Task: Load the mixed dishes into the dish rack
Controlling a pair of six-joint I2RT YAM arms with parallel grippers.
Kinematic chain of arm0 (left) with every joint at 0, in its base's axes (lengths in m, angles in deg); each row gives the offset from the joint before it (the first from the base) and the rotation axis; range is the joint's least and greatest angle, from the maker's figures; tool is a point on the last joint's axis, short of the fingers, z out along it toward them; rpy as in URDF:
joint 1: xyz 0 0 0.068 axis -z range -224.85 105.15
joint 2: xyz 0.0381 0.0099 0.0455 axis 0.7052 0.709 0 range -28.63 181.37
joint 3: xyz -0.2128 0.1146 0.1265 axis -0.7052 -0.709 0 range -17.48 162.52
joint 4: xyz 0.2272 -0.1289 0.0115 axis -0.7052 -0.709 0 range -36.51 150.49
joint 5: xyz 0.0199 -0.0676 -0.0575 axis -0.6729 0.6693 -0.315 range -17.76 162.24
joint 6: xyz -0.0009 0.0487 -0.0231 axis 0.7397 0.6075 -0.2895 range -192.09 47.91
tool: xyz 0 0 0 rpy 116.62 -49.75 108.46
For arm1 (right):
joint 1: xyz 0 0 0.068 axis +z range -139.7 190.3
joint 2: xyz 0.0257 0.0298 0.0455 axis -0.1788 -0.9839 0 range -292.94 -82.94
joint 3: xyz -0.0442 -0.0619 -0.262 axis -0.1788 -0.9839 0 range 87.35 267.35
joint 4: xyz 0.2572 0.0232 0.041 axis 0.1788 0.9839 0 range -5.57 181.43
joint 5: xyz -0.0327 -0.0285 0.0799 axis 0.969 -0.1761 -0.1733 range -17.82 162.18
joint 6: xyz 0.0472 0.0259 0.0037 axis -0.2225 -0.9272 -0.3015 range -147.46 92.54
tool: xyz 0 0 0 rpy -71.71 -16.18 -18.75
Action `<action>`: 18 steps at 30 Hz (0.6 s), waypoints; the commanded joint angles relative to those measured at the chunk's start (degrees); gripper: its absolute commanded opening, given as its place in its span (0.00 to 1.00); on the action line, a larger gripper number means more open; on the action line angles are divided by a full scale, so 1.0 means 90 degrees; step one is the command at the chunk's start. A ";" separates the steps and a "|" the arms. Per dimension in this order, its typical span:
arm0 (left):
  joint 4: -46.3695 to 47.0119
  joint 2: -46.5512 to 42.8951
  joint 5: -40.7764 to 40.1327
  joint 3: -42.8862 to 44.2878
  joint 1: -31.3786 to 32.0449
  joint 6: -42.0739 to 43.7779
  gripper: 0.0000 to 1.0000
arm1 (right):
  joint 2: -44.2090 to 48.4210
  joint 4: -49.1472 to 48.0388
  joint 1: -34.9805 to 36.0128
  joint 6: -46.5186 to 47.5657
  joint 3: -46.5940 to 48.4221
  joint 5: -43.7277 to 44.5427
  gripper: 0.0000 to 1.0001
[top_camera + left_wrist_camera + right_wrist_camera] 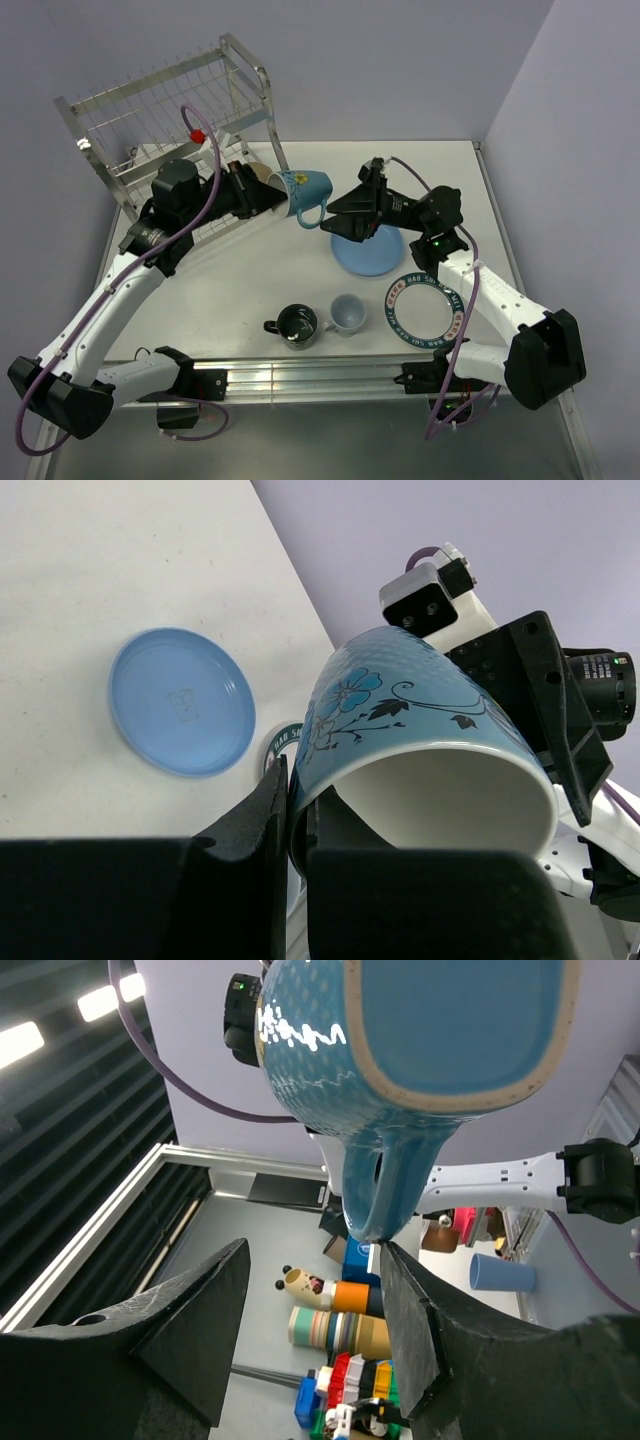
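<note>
My left gripper (279,200) is shut on the rim of the blue mug (304,188), which it holds tilted in the air beside the dish rack (165,110). In the left wrist view one finger is inside the mug (420,710) and one outside, around the gripper (293,780). My right gripper (328,215) is open at the mug's handle. In the right wrist view the handle (383,1185) hangs between the open fingers of the gripper (312,1252), close to the right one. The light-blue plate (368,252), white lettered plate (420,302), dark mug (297,323) and pale cup (348,313) lie on the table. The bowl is not clearly seen.
The rack stands at the far left with its lower shelf behind my left arm. The light-blue plate (180,700) lies below the held mug, to its right. A metal rail (300,380) runs along the near table edge. Grey walls close the back and right.
</note>
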 commanded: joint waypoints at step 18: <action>0.1159 -0.0537 0.0362 -0.0101 0.0093 -0.0778 0.00 | -0.0358 -0.0307 0.0391 0.0105 0.0441 0.0477 0.53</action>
